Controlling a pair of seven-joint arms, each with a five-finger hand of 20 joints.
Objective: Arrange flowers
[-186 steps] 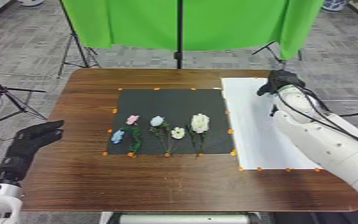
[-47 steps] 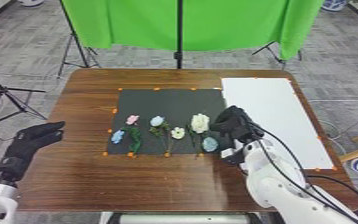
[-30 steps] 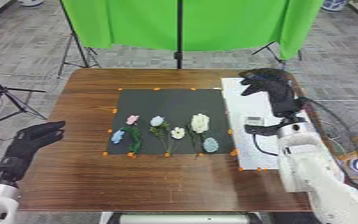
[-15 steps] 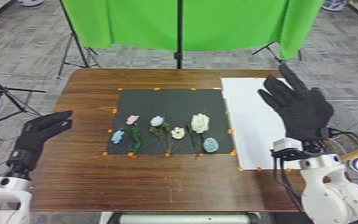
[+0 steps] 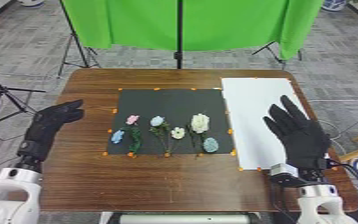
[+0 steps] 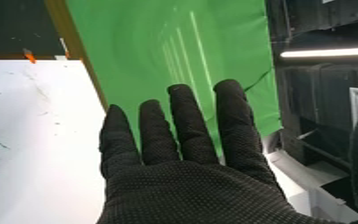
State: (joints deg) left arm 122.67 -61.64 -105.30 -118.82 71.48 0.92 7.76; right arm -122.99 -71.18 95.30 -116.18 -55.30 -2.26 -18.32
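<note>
The robot's right hand [image 5: 302, 139], in a black fabric glove, is wide open in the head view, its fingers straight and spread, with nothing in its hold. It is over the right edge of the smooth white rectangular sheet [image 5: 246, 100]. In the right wrist view the right hand [image 6: 198, 195] shows the same long, parted fingers against the bright green cloth [image 6: 149, 40]. The left hand [image 5: 55, 119], gloved alike, is held loosely open and empty near the left edge of the brown wooden table [image 5: 158, 187].

The flowers lie on the dark, flat rectangular mat [image 5: 168, 100], towards its near edge: a small pink bloom [image 5: 132, 119] and a light blue one [image 5: 118, 136] at the left, a pale blue rounded bloom [image 5: 157, 121], a small cream flower [image 5: 177, 133], a large, full white flower [image 5: 200, 122], and a muted blue-green oval bloom [image 5: 211, 145] (the rightmost of the lot).
</note>
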